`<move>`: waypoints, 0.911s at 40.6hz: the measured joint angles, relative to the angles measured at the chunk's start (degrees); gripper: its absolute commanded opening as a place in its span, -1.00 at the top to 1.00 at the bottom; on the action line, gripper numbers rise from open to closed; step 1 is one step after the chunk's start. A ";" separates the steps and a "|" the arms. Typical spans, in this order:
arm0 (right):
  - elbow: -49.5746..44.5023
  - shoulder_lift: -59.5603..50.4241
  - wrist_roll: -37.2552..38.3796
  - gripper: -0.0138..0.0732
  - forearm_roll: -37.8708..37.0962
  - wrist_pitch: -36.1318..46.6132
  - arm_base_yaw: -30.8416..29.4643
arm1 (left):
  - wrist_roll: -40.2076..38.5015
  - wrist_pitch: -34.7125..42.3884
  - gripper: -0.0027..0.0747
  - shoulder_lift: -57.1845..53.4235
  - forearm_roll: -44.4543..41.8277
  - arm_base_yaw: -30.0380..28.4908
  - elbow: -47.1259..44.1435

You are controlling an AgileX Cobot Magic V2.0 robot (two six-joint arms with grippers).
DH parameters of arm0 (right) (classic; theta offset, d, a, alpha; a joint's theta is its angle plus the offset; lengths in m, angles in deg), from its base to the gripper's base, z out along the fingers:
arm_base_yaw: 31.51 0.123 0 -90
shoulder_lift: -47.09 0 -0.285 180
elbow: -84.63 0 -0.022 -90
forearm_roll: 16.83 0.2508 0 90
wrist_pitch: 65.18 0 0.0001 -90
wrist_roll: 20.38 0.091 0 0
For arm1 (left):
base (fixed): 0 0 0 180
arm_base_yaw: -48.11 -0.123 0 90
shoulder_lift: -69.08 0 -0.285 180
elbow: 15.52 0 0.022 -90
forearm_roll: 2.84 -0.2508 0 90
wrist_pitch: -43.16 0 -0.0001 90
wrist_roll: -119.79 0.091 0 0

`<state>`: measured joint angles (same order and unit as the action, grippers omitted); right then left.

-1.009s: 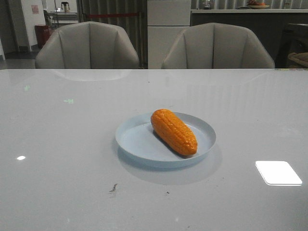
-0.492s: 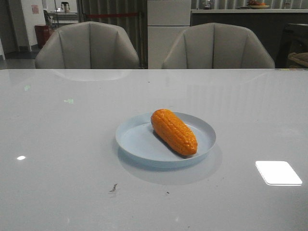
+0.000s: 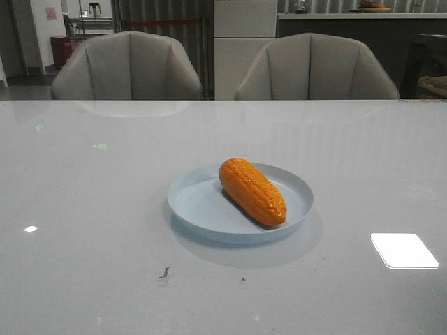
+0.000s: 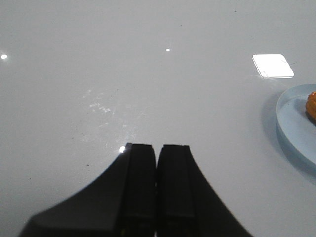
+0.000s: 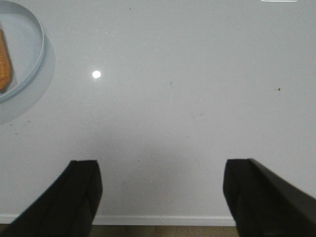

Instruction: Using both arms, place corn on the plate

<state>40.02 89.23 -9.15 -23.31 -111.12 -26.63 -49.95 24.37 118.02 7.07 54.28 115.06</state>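
The orange corn [image 3: 252, 190] lies diagonally on the pale blue plate [image 3: 202, 206] near the middle of the table. Neither arm shows in the front view. In the left wrist view my left gripper [image 4: 157, 148] is shut and empty over bare table, with the plate's edge [image 4: 291, 123] and a sliver of corn [image 4: 312, 106] off to one side. In the right wrist view my right gripper [image 5: 160, 170] is open and empty above the table's front edge, with the plate [image 5: 27, 47] and a bit of corn [image 5: 4, 61] in the far corner.
The glossy grey table [image 3: 84, 209] shows a bright square light reflection [image 3: 404, 250] at front right. Two grey chairs [image 3: 126, 66] [image 3: 316, 68] stand behind the table. The table's front edge [image 5: 163, 219] runs just under my right gripper.
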 measured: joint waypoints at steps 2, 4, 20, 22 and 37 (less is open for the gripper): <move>0.00 0.00 0.00 -0.72 0.00 0.15 0.00 | 0.00 0.00 0.69 0.00 0.00 0.00 0.00; 0.00 0.00 0.00 -0.72 0.00 0.49 0.00 | 0.00 0.00 0.69 0.00 0.00 0.00 0.00; 0.00 0.00 0.00 0.07 0.00 1.70 0.00 | 0.00 0.47 0.69 -1.05 -0.69 0.00 -1.81; 0.00 0.00 0.00 0.12 0.00 1.70 0.00 | 0.00 1.26 0.69 -2.29 -1.53 0.00 -3.22; 0.00 0.00 0.00 0.17 0.00 2.50 0.00 | 0.00 4.04 0.69 -22.27 -5.38 0.00 -17.88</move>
<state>40.02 89.23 -9.15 -23.31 -108.62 -26.63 -49.95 28.41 95.75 1.69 54.28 97.19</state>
